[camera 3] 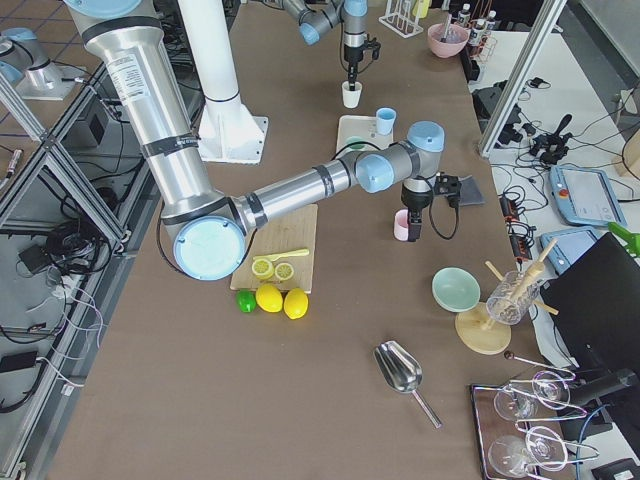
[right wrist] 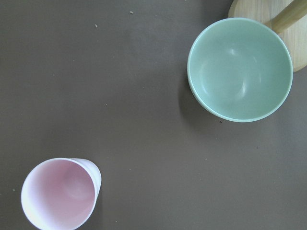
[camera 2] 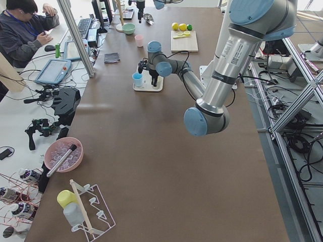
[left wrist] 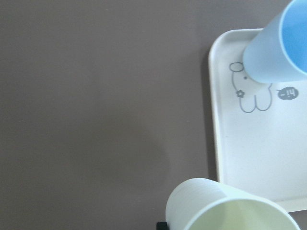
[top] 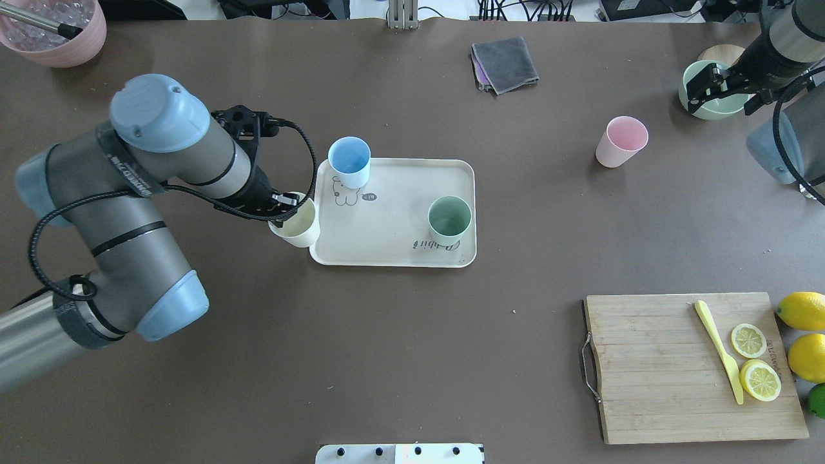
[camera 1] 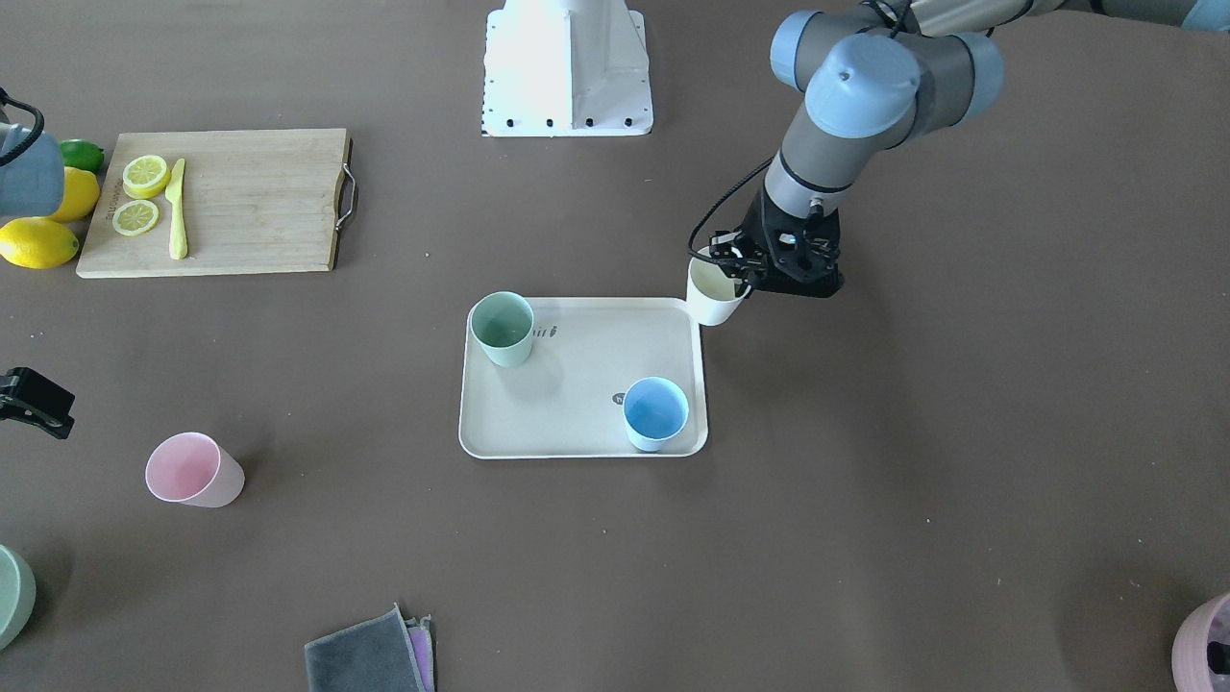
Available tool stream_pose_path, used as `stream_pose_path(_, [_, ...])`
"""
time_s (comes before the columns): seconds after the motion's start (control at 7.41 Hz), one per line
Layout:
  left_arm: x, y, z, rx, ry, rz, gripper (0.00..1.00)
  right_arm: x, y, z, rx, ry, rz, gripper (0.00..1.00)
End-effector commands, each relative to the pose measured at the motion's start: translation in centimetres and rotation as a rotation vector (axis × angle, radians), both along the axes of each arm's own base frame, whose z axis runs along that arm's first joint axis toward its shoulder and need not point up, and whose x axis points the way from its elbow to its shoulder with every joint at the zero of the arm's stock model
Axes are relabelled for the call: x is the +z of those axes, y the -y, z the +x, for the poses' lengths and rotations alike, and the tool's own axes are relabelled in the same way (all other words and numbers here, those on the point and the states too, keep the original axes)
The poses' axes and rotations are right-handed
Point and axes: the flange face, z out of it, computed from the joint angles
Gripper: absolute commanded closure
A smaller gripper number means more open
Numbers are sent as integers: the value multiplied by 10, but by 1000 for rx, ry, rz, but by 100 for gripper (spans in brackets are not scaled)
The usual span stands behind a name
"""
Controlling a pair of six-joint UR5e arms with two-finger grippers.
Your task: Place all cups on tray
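Cups on tray: two of four.
Left gripper [camera 1: 742,279] clamps the cream cup [camera 1: 713,300] by its rim, just beside the tray [top: 399,193] corner (contact cannot be told). Green cup [top: 449,216] and blue cup [top: 349,161] stand on the tray. The overhead view shows the right gripper [top: 718,96], jaws apart, above a green bowl [top: 712,111]; its wrist view shows that bowl and the pink cup [right wrist: 60,191] on the table [top: 412,354].

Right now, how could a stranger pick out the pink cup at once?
Find the beige tray mid-table, then look toward the pale green bowl. The pink cup stands on bare table between them; it is the only pink one, and the only cup standing directly on the table.
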Motion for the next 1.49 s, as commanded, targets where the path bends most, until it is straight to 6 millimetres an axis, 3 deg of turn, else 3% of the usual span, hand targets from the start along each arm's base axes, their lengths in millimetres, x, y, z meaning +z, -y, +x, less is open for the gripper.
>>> stream_pose_path(0.0, [-34,8,62,-30,14,-23,100,13,5,-3,2,5,12,0])
stream_pose_path(0.27, [-19,15,73,-26,11,-11,100,17,7,-3,3,6,17,0])
stream_pose_path(0.4, [-16,16,74,-26,3,-6,80,17,7,-3,2,7,16,0])
stream_pose_path(0.54, [-18,16,73,-25,-1,-2,19,17,7,-3,2,9,15,0])
stream_pose_path(0.68, [-24,15,70,-24,-11,5,2,17,7,-3,3,7,15,0])
stream_pose_path(0.81, [-39,32,40,-55,-32,28,2,13,8,-5,4,10,19,0])
stream_pose_path(0.94, [-49,58,-9,-32,-42,18,2,10,10,-8,5,11,20,0])
stream_pose_path(1.08, [-57,79,-71,-13,-15,47,2,17,10,-15,-5,5,5,0])
stream_pose_path(1.35, [-32,94,-179,51,91,138,2,21,6,-42,-22,3,-22,0])
